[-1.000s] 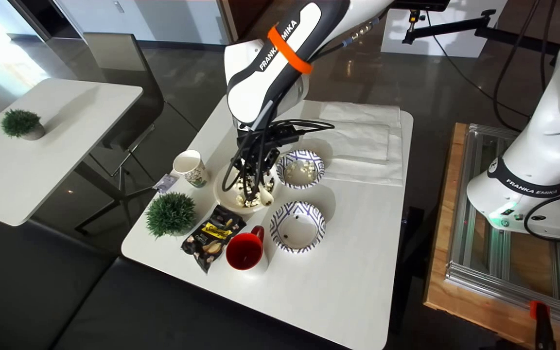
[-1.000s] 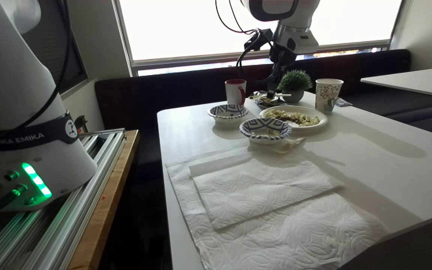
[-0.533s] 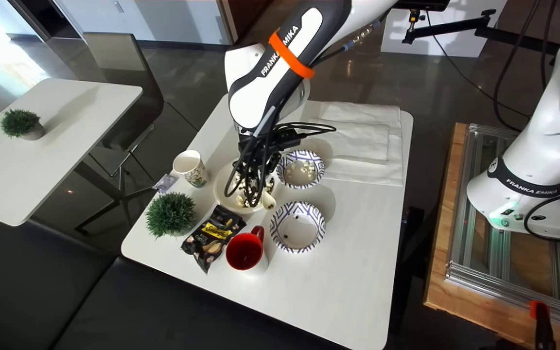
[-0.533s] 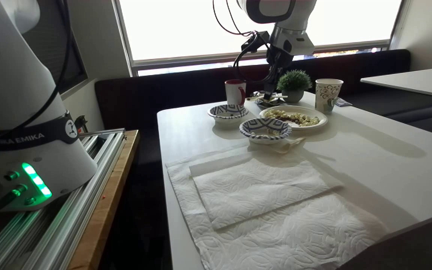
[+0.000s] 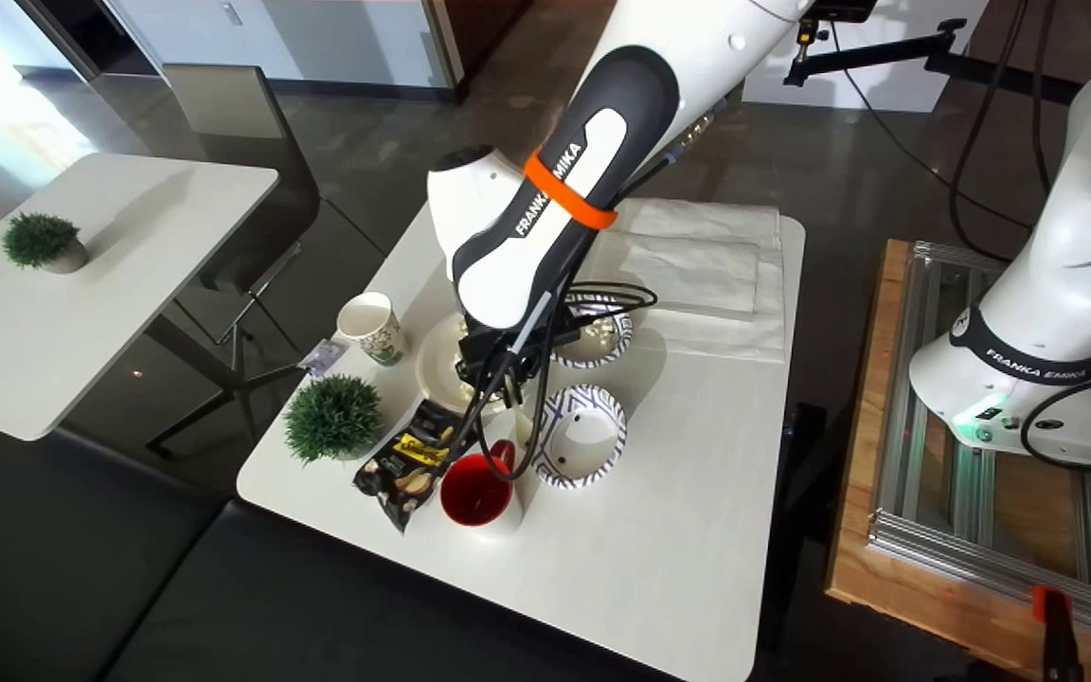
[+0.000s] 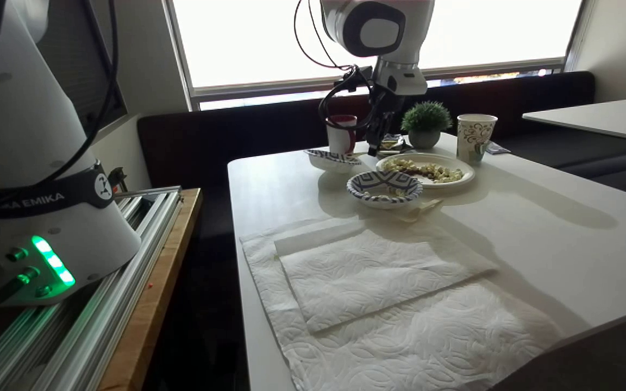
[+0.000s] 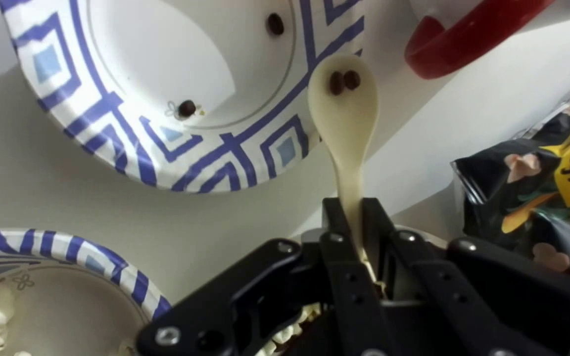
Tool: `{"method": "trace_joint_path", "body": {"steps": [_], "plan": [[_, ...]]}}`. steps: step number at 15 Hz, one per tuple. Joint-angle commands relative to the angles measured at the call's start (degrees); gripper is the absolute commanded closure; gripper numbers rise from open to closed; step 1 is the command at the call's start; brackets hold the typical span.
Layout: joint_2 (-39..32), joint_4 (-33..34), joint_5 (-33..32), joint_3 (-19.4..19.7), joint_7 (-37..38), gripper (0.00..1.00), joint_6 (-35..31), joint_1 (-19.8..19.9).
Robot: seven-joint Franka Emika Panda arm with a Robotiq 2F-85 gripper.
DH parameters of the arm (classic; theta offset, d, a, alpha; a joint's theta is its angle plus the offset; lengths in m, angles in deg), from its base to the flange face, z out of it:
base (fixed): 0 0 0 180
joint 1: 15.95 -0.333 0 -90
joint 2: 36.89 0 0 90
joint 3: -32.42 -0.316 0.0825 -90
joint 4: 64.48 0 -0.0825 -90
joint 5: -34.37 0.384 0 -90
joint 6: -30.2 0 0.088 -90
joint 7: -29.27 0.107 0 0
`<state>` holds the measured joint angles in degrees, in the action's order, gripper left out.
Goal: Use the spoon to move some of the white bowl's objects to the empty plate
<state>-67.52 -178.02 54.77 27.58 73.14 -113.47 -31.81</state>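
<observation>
Pinched lengthwise between my fingers is the pale spoon (image 7: 344,116), with two dark brown bits on its scoop. My gripper (image 7: 353,205) is shut on its handle. The scoop overlaps the rim of the plate (image 7: 245,158), a blue-patterned paper dish holding two dark bits; whether they touch I cannot tell. That plate looks tilted in both exterior views, with its rim seen narrower. The white bowl (image 6: 465,180) keeps its heap of cream and dark brown bits (image 6: 432,172); my gripper partly covers it in the wrist view.
A second blue-patterned dish (image 6: 383,202) holds some cream bits, with a pale utensil (image 6: 413,215) beside it. Close to the plate stand a red-handled mug (image 5: 477,491) and a black snack bag (image 5: 418,464). Farther off are a plant (image 5: 332,417), a paper cup (image 5: 370,327) and paper towels (image 5: 697,265).
My gripper has carried the spoon from beside the white bowl toward the mug and plate. The plate has gone from flat to tilted and shifted slightly.
</observation>
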Motion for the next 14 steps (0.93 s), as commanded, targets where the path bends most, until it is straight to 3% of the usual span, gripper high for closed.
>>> {"method": "trace_joint_path", "body": {"steps": [1, 5, 14], "plan": [[0.8, -0.5, -3.4, 1.5, 6.2, 0.97, -1.7, -2.7], [2.9, -1.6, -5.7, 1.4, 9.5, 0.97, -2.4, -3.7], [9.3, -6.6, -4.7, 0.1, 7.2, 0.97, 0.7, -0.6]]}}
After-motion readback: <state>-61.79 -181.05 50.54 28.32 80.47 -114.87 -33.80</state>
